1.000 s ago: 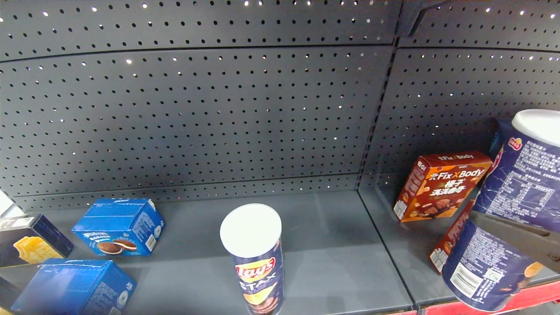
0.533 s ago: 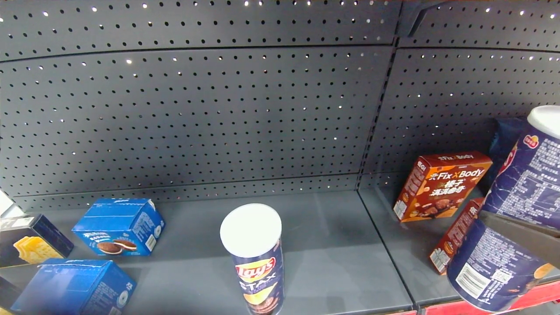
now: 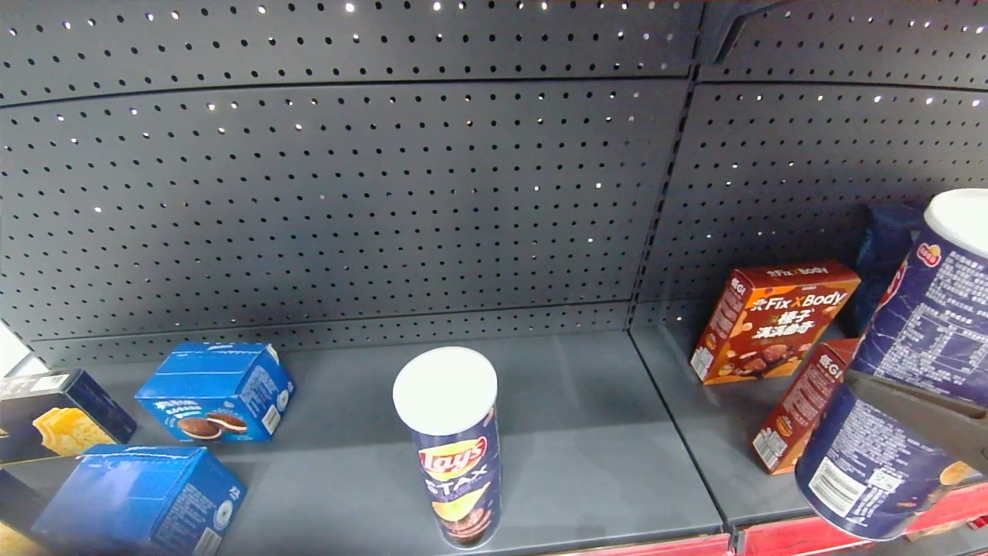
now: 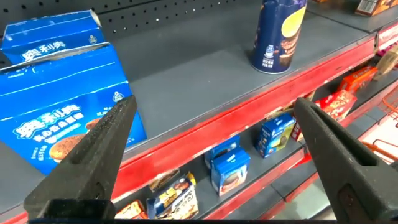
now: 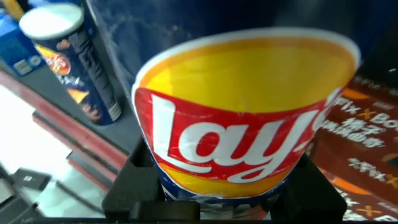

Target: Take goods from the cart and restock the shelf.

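At right edge of shelf (image 3: 587, 432): chip can (image 3: 926, 324), tilted, clamped mid-body by right claw (image 3: 915, 413).
Judged light, stiff, slippery, dentable; mid-body hold suits. Left claw (image 4: 211, 143) wide open, empty.

Logo lettering marks the upright can (image 3: 455, 452), lower centre; white lettering the brown box (image 3: 772, 320), right; a barcode the tilted can (image 3: 934, 309), right edge.

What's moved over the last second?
The right pincer, shut on the held chips can, carried it slightly to the robot's right; then the head camera shifted. The standing can, blue cookie boxes and red boxes kept their places on the shelf.
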Robot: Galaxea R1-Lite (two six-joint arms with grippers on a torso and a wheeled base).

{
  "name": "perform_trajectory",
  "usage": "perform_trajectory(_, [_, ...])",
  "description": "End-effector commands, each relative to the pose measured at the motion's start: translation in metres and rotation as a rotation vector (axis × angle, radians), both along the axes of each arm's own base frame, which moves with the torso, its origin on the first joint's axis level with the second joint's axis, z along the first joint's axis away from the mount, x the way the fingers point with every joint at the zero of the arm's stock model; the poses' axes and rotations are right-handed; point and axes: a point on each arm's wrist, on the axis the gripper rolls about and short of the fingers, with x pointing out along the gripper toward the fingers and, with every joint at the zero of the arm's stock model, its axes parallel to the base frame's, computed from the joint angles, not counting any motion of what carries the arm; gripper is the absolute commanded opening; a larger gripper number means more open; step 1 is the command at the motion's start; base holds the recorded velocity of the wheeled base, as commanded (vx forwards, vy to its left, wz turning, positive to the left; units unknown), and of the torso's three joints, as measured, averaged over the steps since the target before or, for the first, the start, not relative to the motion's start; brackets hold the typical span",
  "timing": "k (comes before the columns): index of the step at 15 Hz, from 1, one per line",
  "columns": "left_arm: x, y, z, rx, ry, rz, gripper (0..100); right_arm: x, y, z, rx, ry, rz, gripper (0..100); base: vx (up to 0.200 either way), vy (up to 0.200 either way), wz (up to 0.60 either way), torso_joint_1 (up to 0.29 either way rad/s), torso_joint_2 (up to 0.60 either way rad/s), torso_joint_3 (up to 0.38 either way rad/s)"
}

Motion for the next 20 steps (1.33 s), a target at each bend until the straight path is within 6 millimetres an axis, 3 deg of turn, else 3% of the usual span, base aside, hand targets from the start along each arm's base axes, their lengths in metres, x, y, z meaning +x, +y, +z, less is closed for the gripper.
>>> perform_trajectory(1, [0.0, 0.0, 0.0, -0.001, -0.001, 0.0, 100, -0.001, -0.001, -0.002, -0.005, 0.003, -0.013, 0, -0.2, 0.0, 0.0, 0.007, 0.01, 0.002])
perform_trajectory(7, [0.0, 0.0, 0.0, -0.004, 0.001, 0.0, 100, 0.0, -0.002, -0.006, -0.018, 0.008, -0.059, 0, 0.0, 0.0, 0.0, 0.0, 0.0, 0.0])
perform_trajectory(10, [0.0, 0.0, 0.0, -0.004, 0.001, 0.002, 100, 0.0, -0.002, -0.007, -0.02, 0.014, -0.053, 0, 0.0, 0.0, 0.6, 0.005, 0.0, 0.002])
perform_trajectory(15, [0.0, 0.0, 0.0, -0.006, 0.002, 0.003, 100, 0.002, -0.002, -0.004, -0.014, 0.009, -0.065, 0, 0.0, 0.0, 0.0, 0.0, 0.0, 0.0])
perform_trajectory(20, [0.0, 0.0, 0.0, -0.009, 0.003, 0.003, 100, 0.017, 0.007, 0.002, 0.062, 0.02, -0.061, 0, 0.0, 0.0, 0.0, 0.0, 0.0, 0.0])
